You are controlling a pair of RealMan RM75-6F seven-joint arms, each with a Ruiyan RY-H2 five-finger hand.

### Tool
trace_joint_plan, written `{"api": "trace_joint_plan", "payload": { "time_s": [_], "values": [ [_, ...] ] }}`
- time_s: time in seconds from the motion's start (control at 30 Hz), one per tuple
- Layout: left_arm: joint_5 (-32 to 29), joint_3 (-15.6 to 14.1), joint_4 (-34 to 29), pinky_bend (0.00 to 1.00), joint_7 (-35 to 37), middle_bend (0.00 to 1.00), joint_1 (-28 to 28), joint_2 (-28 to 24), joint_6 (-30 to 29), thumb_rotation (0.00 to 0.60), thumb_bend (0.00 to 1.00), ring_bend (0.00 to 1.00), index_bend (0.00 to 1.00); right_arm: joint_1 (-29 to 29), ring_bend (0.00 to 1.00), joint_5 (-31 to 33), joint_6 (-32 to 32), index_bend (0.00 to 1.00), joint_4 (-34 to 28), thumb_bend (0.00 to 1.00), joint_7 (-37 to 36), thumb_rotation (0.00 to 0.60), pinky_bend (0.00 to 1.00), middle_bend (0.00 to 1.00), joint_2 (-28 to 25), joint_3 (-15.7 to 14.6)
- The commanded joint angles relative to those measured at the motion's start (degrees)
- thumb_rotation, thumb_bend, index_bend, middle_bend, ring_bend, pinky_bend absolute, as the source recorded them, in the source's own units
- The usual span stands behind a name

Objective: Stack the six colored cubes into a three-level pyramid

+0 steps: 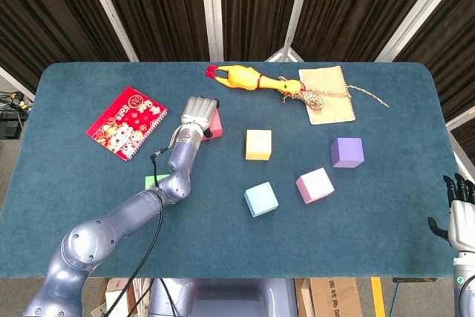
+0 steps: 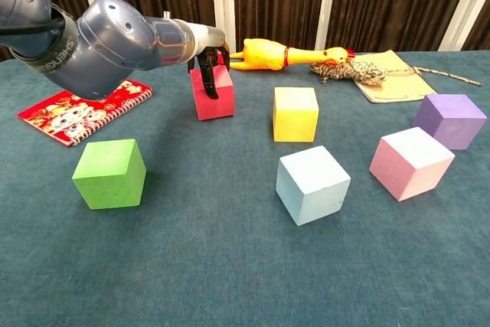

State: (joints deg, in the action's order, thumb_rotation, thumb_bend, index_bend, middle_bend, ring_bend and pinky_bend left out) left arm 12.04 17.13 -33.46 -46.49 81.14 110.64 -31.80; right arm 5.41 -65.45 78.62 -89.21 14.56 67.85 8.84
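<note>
On the desk (image 1: pixel 89 183), a blue-green felt-like top with rounded far corners, six cubes lie scattered. Behind it hang dark brown curtains crossed by pale metal struts.

The red cube (image 2: pixel 211 93) stands left of centre, towards the back, slightly tilted in the chest view. The left hand (image 1: pixel 197 113) is draped over it from above, dark fingers (image 2: pixel 208 80) down its near face and others curled round its top; it grips the cube, though whether the cube is clear of the desk cannot be told. The grey left arm reaches in from the near left corner.

The yellow cube (image 1: pixel 258 144) sits just right of the red one, apart from it. The light blue cube (image 1: pixel 260 199) lies nearer the front, with the pink cube (image 1: pixel 315 185) to its right and the purple cube (image 1: pixel 346 152) further right and back. The green cube (image 2: pixel 109 173) stands alone at the near left, mostly hidden by the arm in the head view. All are plain, matte, sharp-edged blocks of like size.

A red notebook (image 1: pixel 126 122) with a spiral binding lies at the far left. A rubber chicken (image 1: pixel 252 80) lies along the back, its head by a tan notepad (image 1: pixel 327 93) bearing a tangle of cord (image 1: pixel 315 99).

The right hand (image 1: pixel 462 217) shows at the lower right edge, off the desk, fingers apart and pointing forward, holding nothing.
</note>
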Motion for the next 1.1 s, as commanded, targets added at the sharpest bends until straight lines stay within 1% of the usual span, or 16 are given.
{"api": "trace_joint_plan", "payload": {
  "time_s": [0.03, 0.17, 0.3, 0.37, 0.53, 0.67, 0.73, 0.87, 1.1],
  "values": [
    [0.63, 0.54, -0.89, 0.36, 0.16, 0.38, -0.37, -0.58, -0.37, 0.600, 0.30, 0.28, 0.28, 0.01, 0.08, 0.01, 0.01, 0.11, 0.01, 0.28, 0.02, 0.600, 0.00, 0.07, -0.02, 0.01],
    [1.72, 1.36, -3.93, 0.36, 1.20, 0.38, -1.09, -2.85, -0.08, 0.600, 0.31, 0.28, 0.28, -0.05, 0.08, 0.12, 0.13, 0.11, 0.10, 0.28, 0.03, 0.600, 0.00, 0.07, -0.02, 0.04],
    [2.65, 2.15, -11.25, 0.36, 3.17, 0.38, -2.34, -8.73, 2.47, 0.600, 0.31, 0.28, 0.29, 0.01, 0.08, 0.68, 0.04, 0.11, 0.30, 0.28, 0.52, 0.600, 0.00, 0.07, 0.14, 0.15],
    [3.20, 1.60, -15.31, 0.36, 3.57, 0.38, -2.83, -12.20, 3.63, 0.600, 0.31, 0.28, 0.29, 0.06, 0.08, 0.79, -0.02, 0.11, 0.28, 0.28, 0.66, 0.600, 0.00, 0.07, 0.19, 0.17],
    [5.00, -0.16, -25.43, 0.36, 5.57, 0.38, -3.87, -19.59, 4.38, 0.600, 0.31, 0.28, 0.28, 0.08, 0.08, 0.56, 0.31, 0.11, -0.07, 0.28, 1.04, 0.600, 0.00, 0.07, 0.32, 0.09],
    [6.33, -2.00, -30.77, 0.36, 7.50, 0.38, -4.40, -23.57, 3.93, 0.600, 0.31, 0.28, 0.28, 0.06, 0.08, 0.35, 0.38, 0.11, -0.39, 0.28, 1.07, 0.600, 0.00, 0.07, 0.27, -0.03],
    [7.68, -3.37, -32.21, 0.36, 8.10, 0.38, -4.69, -24.47, 3.36, 0.600, 0.31, 0.28, 0.28, 0.03, 0.08, 0.24, 0.46, 0.11, -0.49, 0.28, 1.02, 0.600, 0.00, 0.07, 0.26, -0.05],
    [11.62, -4.64, -33.23, 0.36, 10.58, 0.37, -5.87, -24.37, 2.48, 0.600, 0.31, 0.28, 0.28, 0.03, 0.08, 0.03, 0.68, 0.11, -0.48, 0.28, 0.95, 0.600, 0.00, 0.07, 0.37, -0.05],
    [19.55, -5.56, -30.27, 0.36, 15.65, 0.37, -7.09, -21.60, 2.64, 0.600, 0.31, 0.28, 0.28, 0.13, 0.08, -0.06, 0.54, 0.11, -0.42, 0.28, 0.90, 0.600, 0.00, 0.07, 0.58, -0.11]
  ]
}}
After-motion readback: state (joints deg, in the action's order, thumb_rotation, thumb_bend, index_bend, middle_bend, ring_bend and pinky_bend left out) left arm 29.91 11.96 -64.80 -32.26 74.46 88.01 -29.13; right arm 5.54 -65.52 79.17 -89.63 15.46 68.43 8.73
